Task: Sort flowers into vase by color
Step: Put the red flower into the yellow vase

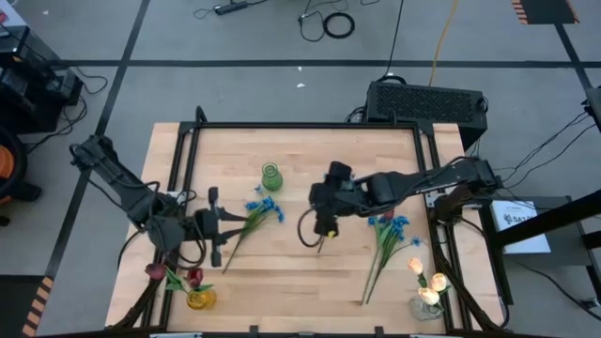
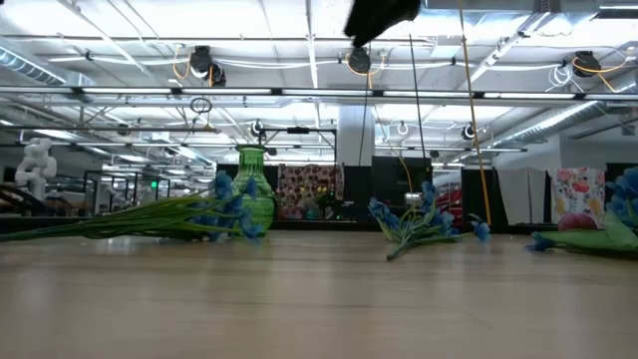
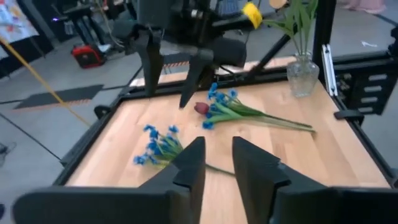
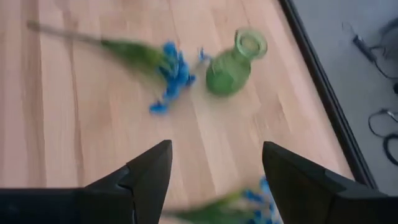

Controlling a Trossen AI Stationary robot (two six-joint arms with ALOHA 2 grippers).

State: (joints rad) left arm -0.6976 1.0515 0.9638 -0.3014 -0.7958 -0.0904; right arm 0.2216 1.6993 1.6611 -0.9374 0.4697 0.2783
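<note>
Wooden table (image 1: 282,258), black metal frame (image 1: 310,126), black case (image 1: 427,101) behind, floor cables (image 1: 329,21)

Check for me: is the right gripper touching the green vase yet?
Apart. The right wrist view shows the right gripper open, with bare wood between its fingertips and the green vase.

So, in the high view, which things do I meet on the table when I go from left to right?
Yellow vase with red tulips → left tool → blue flower stem → right tool → blue flower bunch → clear vase with cream-yellow tulips.
</note>
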